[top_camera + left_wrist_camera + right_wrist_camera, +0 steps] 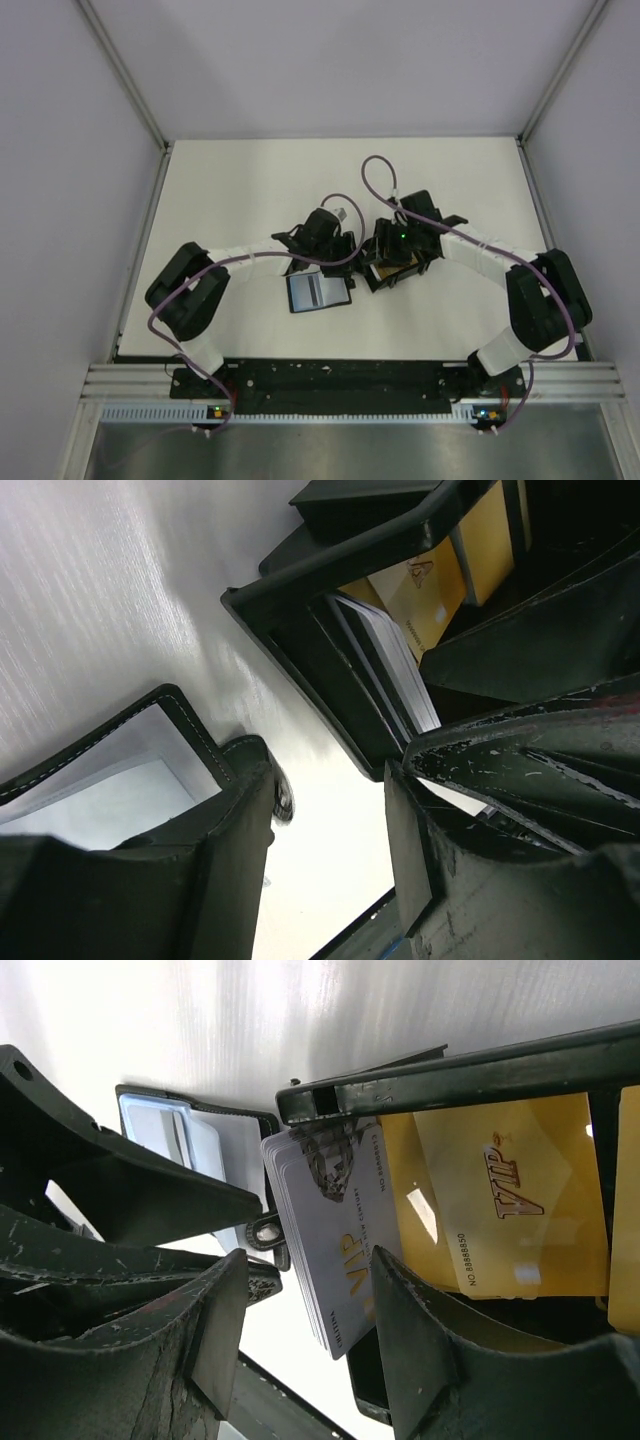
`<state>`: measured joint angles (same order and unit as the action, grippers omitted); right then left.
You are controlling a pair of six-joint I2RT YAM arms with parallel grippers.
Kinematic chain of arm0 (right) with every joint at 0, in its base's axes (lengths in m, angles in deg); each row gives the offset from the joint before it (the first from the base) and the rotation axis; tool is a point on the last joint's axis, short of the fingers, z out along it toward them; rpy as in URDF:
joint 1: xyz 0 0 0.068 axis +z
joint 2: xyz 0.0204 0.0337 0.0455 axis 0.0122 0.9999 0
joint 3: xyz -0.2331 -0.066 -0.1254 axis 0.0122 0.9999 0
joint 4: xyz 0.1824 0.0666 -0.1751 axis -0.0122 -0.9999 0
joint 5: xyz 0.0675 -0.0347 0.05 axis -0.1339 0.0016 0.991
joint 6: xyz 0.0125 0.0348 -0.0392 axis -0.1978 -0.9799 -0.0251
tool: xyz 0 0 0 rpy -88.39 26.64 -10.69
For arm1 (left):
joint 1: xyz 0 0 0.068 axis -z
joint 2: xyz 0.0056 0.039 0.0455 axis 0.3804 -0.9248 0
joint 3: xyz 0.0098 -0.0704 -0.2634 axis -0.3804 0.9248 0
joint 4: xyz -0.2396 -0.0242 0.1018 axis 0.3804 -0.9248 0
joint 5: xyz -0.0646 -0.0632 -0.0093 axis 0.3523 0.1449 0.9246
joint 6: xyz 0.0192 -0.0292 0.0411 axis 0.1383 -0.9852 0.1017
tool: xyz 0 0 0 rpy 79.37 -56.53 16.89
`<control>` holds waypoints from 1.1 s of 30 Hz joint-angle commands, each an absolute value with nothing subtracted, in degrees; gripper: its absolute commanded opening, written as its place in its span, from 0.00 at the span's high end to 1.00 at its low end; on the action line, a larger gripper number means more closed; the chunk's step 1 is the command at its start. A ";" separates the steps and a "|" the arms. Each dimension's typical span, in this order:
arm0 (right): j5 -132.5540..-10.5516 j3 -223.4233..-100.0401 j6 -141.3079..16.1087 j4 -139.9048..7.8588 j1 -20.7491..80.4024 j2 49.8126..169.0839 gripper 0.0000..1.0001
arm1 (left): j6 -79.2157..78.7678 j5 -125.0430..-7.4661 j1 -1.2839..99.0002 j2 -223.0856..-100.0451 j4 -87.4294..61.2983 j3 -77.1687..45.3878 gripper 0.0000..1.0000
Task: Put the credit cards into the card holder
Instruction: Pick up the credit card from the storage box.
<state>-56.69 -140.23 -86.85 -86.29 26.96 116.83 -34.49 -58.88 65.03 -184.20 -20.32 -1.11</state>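
Card holder (318, 291) and black box (388, 272) sit side by side at the middle of the white surface (240, 190), the holder on the left and slightly nearer. The card holder lies open and flat, its pale window facing up inside a dark border with light stitching. I cannot tell whether it touches the box.

The left fingers (235, 870) hang just over the far right corner of the holder. They stand partly open with only bare surface between them and hold nothing. One finger overlaps the holder's corner, next to a small dark tab at its edge.

Inside the black box are gold cards (500, 1200) printed "VIP". A stack of silver cards (330, 1230) sits tilted at the end of the box toward the holder.

The right fingers (425, 1350) are partly open and straddle the stack of silver cards. One finger overlaps the stack's edge in the right wrist view, and I cannot tell whether it touches. The other stands clear of the stack, with pale surface showing in the gap, so the stack is not clamped. The two sets of fingers are very close to each other above the gap between holder and box.
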 commanded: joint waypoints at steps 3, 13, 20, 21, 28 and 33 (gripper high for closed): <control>-51.51 -140.33 -87.77 -82.04 26.45 118.37 0.48 | -36.28 -59.84 65.78 -185.82 -16.49 -2.17 0.48; -47.73 -139.80 -90.06 -79.75 26.28 117.67 0.53 | -36.98 -60.45 65.95 -187.06 -15.70 -1.82 0.49; -47.37 -139.45 -90.06 -79.75 26.10 117.58 0.57 | -36.98 -60.89 65.95 -187.23 -15.70 -2.26 0.49; -47.99 -139.45 -89.80 -79.75 26.10 117.40 0.56 | -37.16 -60.81 66.04 -187.32 -15.61 -2.26 0.50; -52.74 -139.80 -88.40 -79.84 25.48 118.80 0.44 | -37.16 -60.98 65.95 -187.50 -13.59 -2.34 0.50; -48.70 -140.06 -88.74 -78.70 25.48 121.53 0.45 | -37.51 -61.07 65.95 -188.20 -12.80 -2.96 0.50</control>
<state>-52.69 -139.37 -89.35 -80.24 25.65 119.74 -36.78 -60.01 65.91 -187.15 -18.04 -1.11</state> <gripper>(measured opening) 0.554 0.502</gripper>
